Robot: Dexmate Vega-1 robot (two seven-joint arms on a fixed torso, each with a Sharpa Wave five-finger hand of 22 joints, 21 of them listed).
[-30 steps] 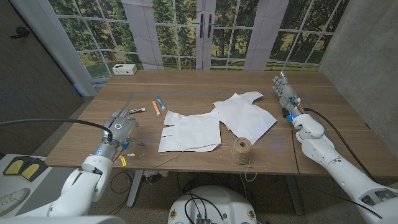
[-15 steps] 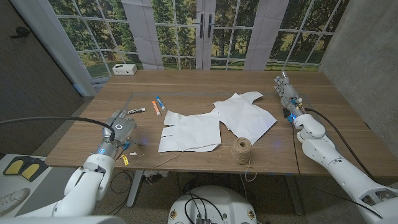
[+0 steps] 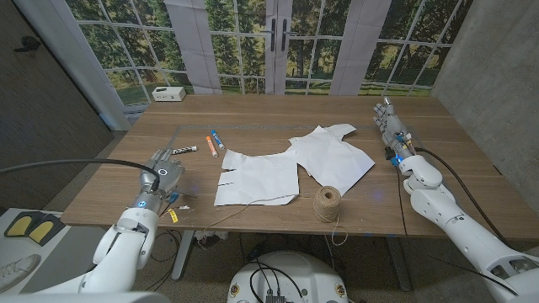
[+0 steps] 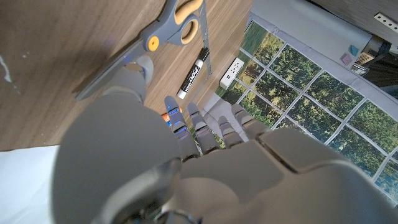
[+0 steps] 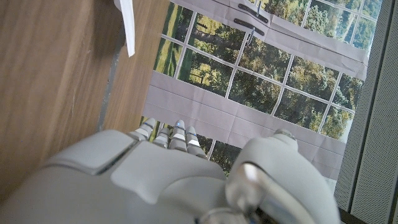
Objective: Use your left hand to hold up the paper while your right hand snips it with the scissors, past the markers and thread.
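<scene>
Even, soft light; wrist views blur up close (hands).

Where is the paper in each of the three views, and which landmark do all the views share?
Head view: paper in the middle of the table.
Left wrist view: probably the white patch at the lower left edge.
Right wrist view: a white corner at the top edge.
Shared landmark: the windows behind the table.

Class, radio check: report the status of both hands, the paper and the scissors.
Left hand open, beside scissors. Right hand open at far table edge. Paper flat, unheld. Twine spool on paper's near edge.
</scene>
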